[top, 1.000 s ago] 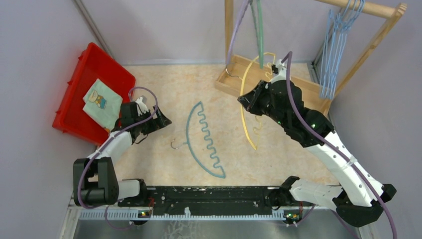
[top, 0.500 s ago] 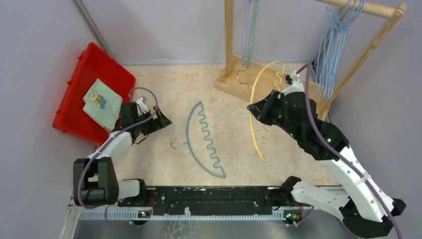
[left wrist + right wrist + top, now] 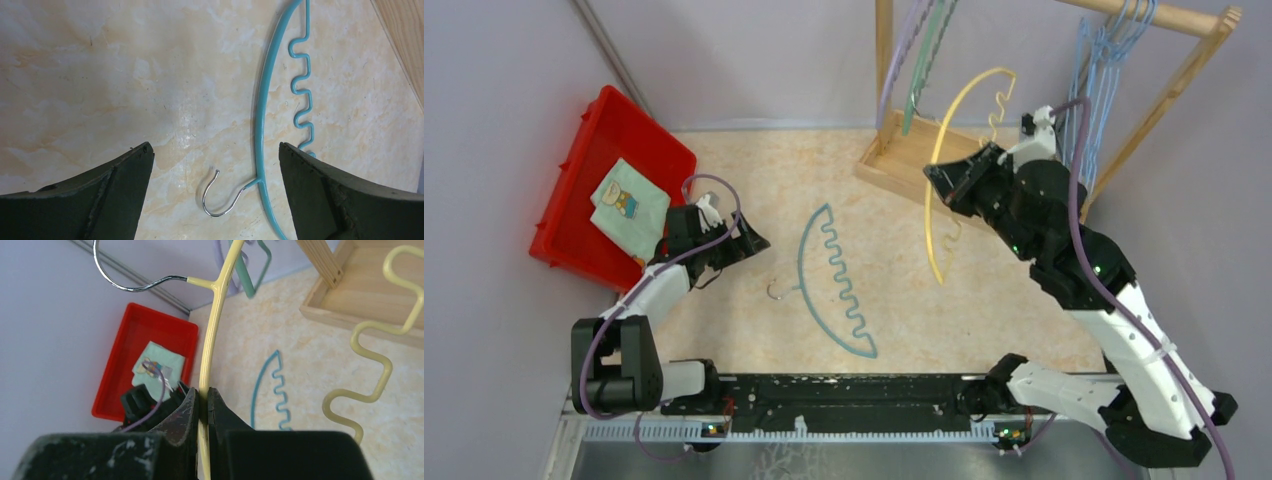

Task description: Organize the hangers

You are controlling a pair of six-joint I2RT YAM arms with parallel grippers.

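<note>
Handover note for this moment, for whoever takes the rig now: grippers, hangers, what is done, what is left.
Right gripper: shut on the yellow hanger, held in the air beside the wooden rack; its hook is not yet on the rail.
Left gripper: open and empty, low over the table to the left of the blue hanger, which lies flat on the table.
Done: the light-blue wire hangers hang on the rail. The purple hanger and green hanger hang at the rack, hooks out of view.
Left: hang the yellow one, then pick up and hang the blue one.
</note>
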